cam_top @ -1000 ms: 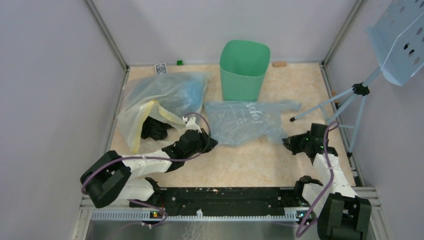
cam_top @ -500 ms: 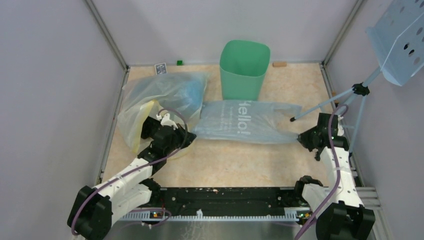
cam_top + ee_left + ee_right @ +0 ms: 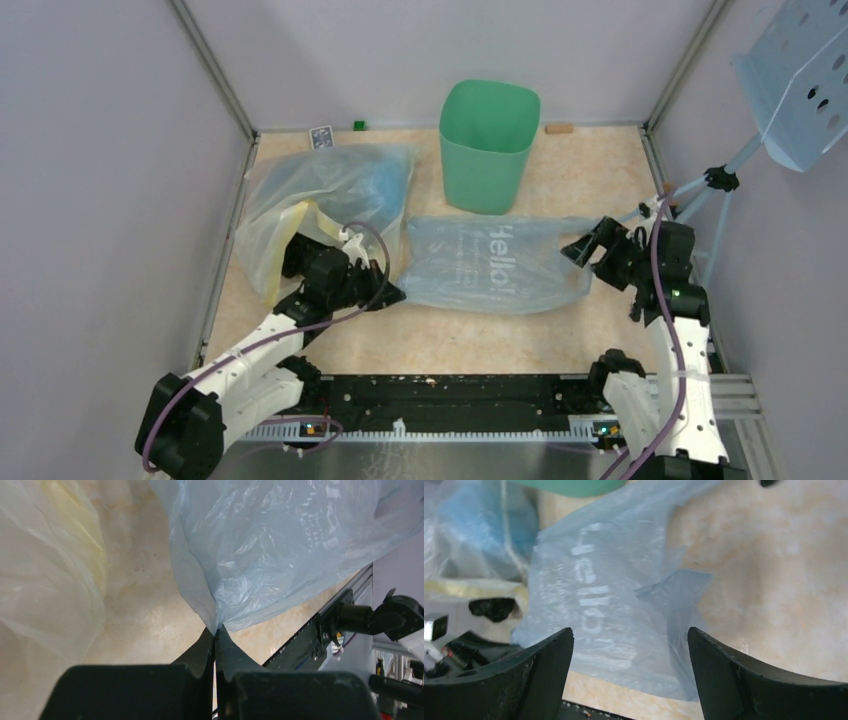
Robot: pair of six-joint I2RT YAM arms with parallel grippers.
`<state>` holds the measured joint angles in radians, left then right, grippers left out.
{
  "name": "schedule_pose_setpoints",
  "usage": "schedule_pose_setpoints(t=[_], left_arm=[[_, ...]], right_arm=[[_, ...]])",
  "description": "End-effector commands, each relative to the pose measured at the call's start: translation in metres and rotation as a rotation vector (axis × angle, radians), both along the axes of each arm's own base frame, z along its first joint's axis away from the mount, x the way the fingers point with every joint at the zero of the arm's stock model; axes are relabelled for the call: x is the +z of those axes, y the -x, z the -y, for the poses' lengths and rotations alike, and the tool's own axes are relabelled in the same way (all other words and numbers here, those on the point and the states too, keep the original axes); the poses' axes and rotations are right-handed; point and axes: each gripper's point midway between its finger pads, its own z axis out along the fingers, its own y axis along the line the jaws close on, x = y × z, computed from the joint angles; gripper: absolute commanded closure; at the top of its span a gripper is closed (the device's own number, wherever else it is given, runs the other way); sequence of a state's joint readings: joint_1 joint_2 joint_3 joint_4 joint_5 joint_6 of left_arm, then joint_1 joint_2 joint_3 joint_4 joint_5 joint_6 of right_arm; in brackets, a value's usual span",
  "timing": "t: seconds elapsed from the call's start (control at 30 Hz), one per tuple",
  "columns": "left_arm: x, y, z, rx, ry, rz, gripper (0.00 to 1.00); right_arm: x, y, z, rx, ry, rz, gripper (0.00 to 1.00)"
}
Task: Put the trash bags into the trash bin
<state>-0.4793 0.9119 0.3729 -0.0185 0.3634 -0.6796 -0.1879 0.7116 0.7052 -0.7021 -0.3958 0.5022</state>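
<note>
Left wrist view: the left tool [image 3: 216,636] is pinching one corner of the light-blue trash bag [image 3: 280,545], its jaws pressed together on the film.
Right wrist view: the right tool [image 3: 630,645] is hanging spread wide over the bag's other end, gripping nothing.
Top view: it alone is showing the whole trash bin [image 3: 487,145], standing upright just behind the bag.
Count: one blue bag, one bin, one yellow-tinted clear bag [image 3: 310,200], two arms.
Bag place: held up off the surface [image 3: 450,340] at its left corner by the left tool.
Arm pose: the left arm is reaching forward low; the right is angling inward.

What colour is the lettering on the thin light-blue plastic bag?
White, on the thin light-blue plastic bag; clearest in top external view.
</note>
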Motion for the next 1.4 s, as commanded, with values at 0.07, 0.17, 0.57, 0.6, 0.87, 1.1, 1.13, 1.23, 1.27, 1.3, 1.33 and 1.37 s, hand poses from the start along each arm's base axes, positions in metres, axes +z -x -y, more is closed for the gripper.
schedule_pose_setpoints(t=[0.07,0.17,0.57,0.6,0.87,1.1,1.13,1.23,1.27,1.3,1.33,1.37], left_arm=[[0.003,0.033,0.006,-0.155,0.031,-0.021,1.0],[0.003,0.047,0.009,-0.2,0.075,-0.047,1.0],[-0.012,0.046,0.006,-0.139,0.051,-0.076,1.0],[-0.014,0.046,0.005,-0.142,0.046,-0.065,1.0],[-0.03,0.057,0.008,-0.225,0.036,-0.072,1.0],[-0.023,0.06,0.014,-0.274,0.063,-0.033,1.0],[-0.023,0.062,0.015,-0.282,0.061,-0.032,1.0],[-0.027,0.069,0.019,-0.305,0.04,-0.046,1.0],[-0.028,0.073,0.021,-0.319,0.034,-0.049,1.0],[-0.03,0.078,0.022,-0.328,0.022,-0.061,1.0],[-0.033,0.084,0.022,-0.339,0.009,-0.076,1.0],[-0.037,0.087,0.022,-0.339,-0.009,-0.082,1.0]], right_arm=[[0.072,-0.023,-0.06,0.375,0.105,0.243,0.18],[0.075,-0.032,-0.072,0.4,0.204,0.226,0.18],[0.067,-0.009,0.075,-0.537,0.516,0.026,0.13],[0.069,-0.013,0.072,-0.49,0.534,0.047,0.13],[0.074,-0.04,-0.107,0.551,0.192,0.398,0.17],[0.04,-0.061,-0.183,0.767,0.358,0.407,0.19],[0.033,-0.063,-0.193,0.8,0.375,0.403,0.18],[0.012,-0.072,-0.219,0.869,0.484,0.368,0.17],[0.006,-0.077,-0.224,0.877,0.522,0.351,0.17],[0.0,-0.081,-0.228,0.89,0.546,0.335,0.17],[-0.004,-0.084,-0.233,0.904,0.555,0.323,0.17],[-0.006,-0.088,-0.238,0.91,0.555,0.318,0.17]])
